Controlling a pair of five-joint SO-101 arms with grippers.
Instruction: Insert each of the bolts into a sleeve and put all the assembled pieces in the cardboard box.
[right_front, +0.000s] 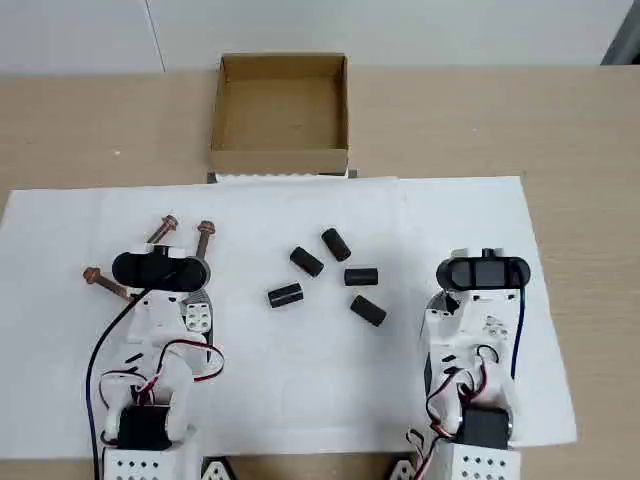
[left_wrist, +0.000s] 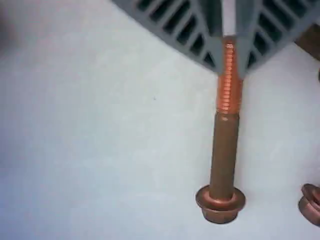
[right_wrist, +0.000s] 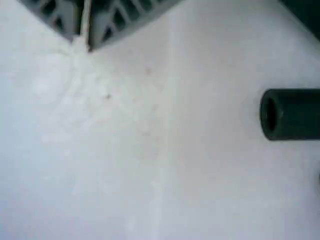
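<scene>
Bolts: we count 3 copper-coloured bolts on the left part of the sheet (right_front: 300, 390): left bolt (right_front: 105, 282), middle bolt (right_front: 163, 228) and right bolt (right_front: 204, 240). All lie close around the head of the left arm (right_front: 160, 310).
Left gripper: the left gripper (left_wrist: 229, 50) is pinched narrow over the threaded tip of a bolt (left_wrist: 224, 150) that it does not hold. This bolt lies flat on the sheet, its flanged head pointing away from the jaws. We cannot tell which of the 3 bolts in the high view it is.
Neighbour: a 2nd bolt head (left_wrist: 311, 202) lies just beside this bolt's head, not touching it.
Right gripper: the right gripper (right_wrist: 85, 42) has its jaws drawn in to a thin slit with nothing between them, and its tips are down at the sheet.
Sleeves: 5 black sleeves (right_front: 306, 262) lie scattered on the middle of the sheet between the 2 arms, none touching another. The far sleeve (right_front: 335, 243) is closest to the box, the left sleeve (right_front: 285, 295) is closest to the left arm, and the near sleeve (right_front: 368, 310) is closest to the right arm (right_front: 480, 310).
Wrist sleeve: in the right wrist view we see 1 sleeve (right_wrist: 290, 114) on its side, well apart from the jaws.
Box: the open-topped box (right_front: 280, 155) stands on the table (right_front: 80, 130) against the sheet's far edge, well apart from bolts and sleeves.
</scene>
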